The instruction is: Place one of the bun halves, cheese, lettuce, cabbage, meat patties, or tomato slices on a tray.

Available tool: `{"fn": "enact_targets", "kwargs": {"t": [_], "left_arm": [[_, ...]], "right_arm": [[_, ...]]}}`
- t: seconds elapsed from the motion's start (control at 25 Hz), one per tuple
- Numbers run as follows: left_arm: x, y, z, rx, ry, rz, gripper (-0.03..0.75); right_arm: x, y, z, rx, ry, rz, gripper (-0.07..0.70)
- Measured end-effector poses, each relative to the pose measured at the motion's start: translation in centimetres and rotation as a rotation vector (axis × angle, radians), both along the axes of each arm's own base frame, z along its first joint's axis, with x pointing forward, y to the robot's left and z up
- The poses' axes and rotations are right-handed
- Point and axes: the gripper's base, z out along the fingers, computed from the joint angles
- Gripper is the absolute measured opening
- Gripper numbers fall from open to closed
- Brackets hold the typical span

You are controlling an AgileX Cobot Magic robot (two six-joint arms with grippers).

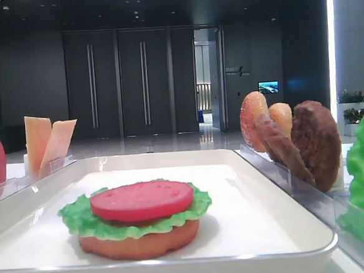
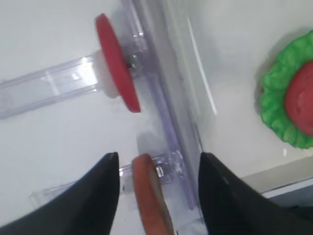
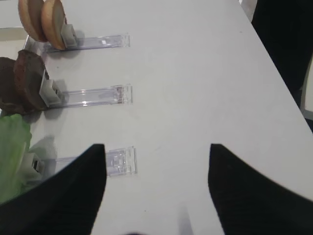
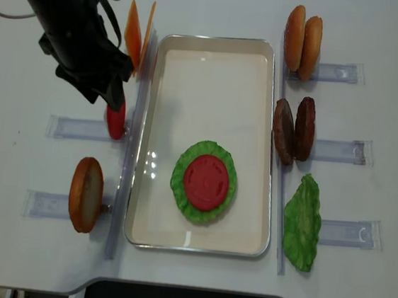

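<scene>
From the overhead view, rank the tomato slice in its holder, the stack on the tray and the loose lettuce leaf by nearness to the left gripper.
1. Tomato slice in its holder, just under the left gripper, left of the tray.
2. Stack on the tray, centre.
3. Loose lettuce leaf, far right.

Glossy white tray [image 4: 217, 48], clear plastic holders [image 3: 93, 95], grainy patties [image 1: 317, 142]

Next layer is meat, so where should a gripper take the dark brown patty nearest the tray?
Grip the dark brown rough patty by its upper rim, coming from above with a finger on each flat face: it stands on edge in the clear plastic slotted holder.
</scene>
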Motion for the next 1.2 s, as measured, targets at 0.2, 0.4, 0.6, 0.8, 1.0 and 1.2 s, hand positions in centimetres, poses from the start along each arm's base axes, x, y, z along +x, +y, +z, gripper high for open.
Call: {"fn": "enact_targets", "kwargs": {"t": [0.2,0.4,0.6,0.8,1.0,1.2], "left_arm": [[1.0,4.8,0.0,0.009,-0.003,0.152,0.4],[1.3,9.0,0.0,0.02,-0.005,0.255,0.4],[1.3,10.3,0.0,0.04,-0.008,0.266,0.4],[-1.5,10.4,1.2,0.07,-0.043,0.257,0.4],[-7.5,10.3,3.0,0.085,-0.121,0.255,0.4],[-13.1,10.0,4.9,0.075,-0.262,0.26,0.4]], "right_arm": [[0.0,0.0,0.0,0.0,0.0,0.0,0.435],[0.0,0.0,0.0,0.0,0.0,0.0,0.435],[0.0,0.0,0.0,0.0,0.0,0.0,0.435],[0.0,0.0,0.0,0.0,0.0,0.0,0.435],[0.0,0.0,0.0,0.0,0.0,0.0,0.435],[0.0,0.0,0.0,0.0,0.0,0.0,0.435]]}}
